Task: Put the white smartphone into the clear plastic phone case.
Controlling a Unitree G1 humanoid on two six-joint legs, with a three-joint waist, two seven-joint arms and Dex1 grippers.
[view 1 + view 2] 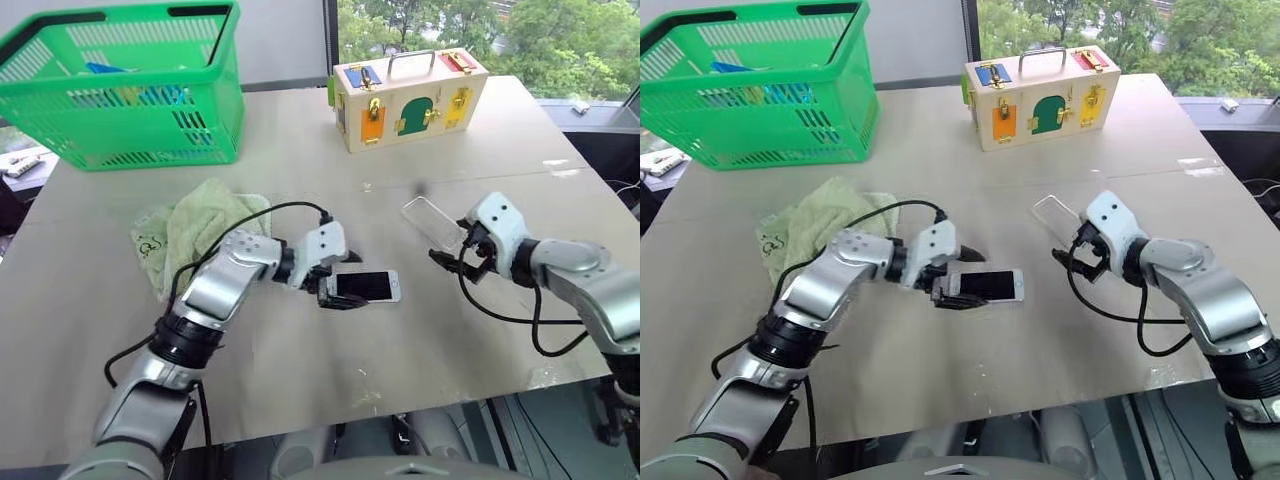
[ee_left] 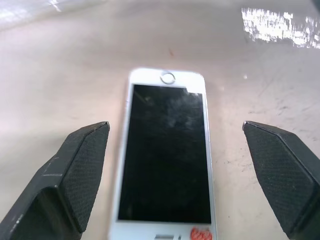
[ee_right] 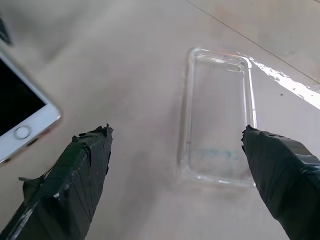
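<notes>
The white smartphone [image 1: 368, 286] lies flat and screen up on the tan table [image 1: 300, 380], near its middle. My left gripper [image 1: 335, 287] sits at the phone's left end, open. In the left wrist view the phone [image 2: 167, 150] lies between the two black fingers [image 2: 75, 180], with a gap on each side. The clear plastic phone case [image 1: 432, 222] lies empty on the table, to the right and a little farther back. My right gripper [image 1: 452, 259] hovers just in front of it, open. In the right wrist view the case [image 3: 220, 125] lies ahead of the spread fingers [image 3: 280, 175].
A green shopping basket [image 1: 130, 90] stands at the back left. A wooden lock box [image 1: 408, 97] with a handle stands at the back centre. A pale green cloth [image 1: 195, 230] lies crumpled left of my left arm. The table's front edge runs close below both arms.
</notes>
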